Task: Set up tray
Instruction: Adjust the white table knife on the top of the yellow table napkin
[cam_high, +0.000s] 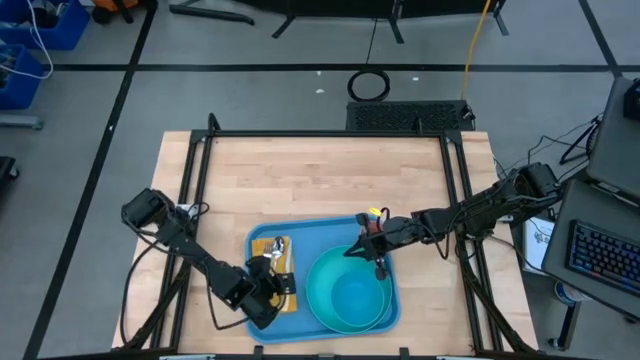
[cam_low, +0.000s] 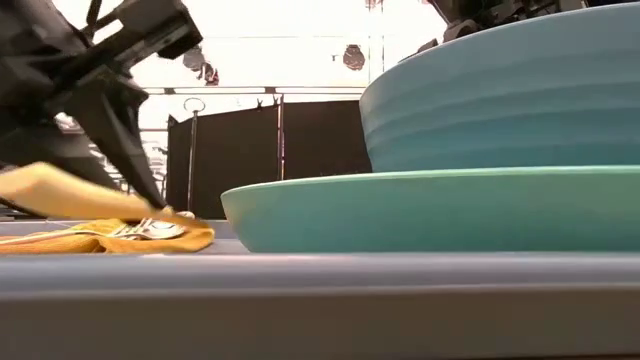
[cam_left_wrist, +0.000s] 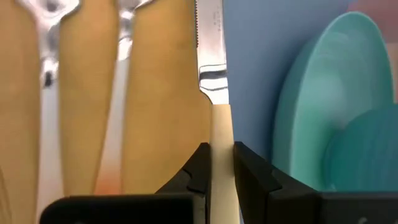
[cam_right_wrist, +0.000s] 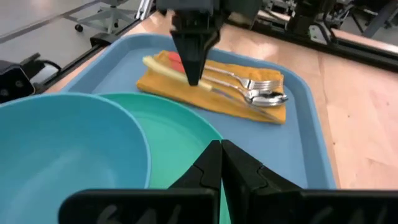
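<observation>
Both pincers are seen over the blue tray (cam_high: 322, 240), which lies on the near half of the wooden tabletop (cam_high: 320, 175), close to its front edge. The left pincer (cam_left_wrist: 217, 165) is clenched on the cream handle of a knife (cam_left_wrist: 214, 74), whose serrated blade is laid along the edge of the yellow napkin (cam_right_wrist: 211, 93); the handle's end sticks out past the fingers. On the napkin, beside the knife, a fork (cam_right_wrist: 245, 79) and a spoon (cam_right_wrist: 264, 98) are found, their ends cut off in the left wrist view and only a glint of them made out in the low view. A small red patch at the napkin's near end cannot be identified.

To the right on the tray, a turquoise plate (cam_right_wrist: 180, 140) is set, and a turquoise bowl (cam_right_wrist: 68, 149) is carried on it; from table height the bowl's rim and right side are cut off, and much of the tray is masked by its own front rim. The right pincer (cam_right_wrist: 221, 158) is held shut and empty above the plate's far edge, pointing toward the napkin. Something small and yellow by the right wrist is too tiny to be named.

Beyond the tabletop, a black mat, a coiled cable and blue bins are seen on the floor.
</observation>
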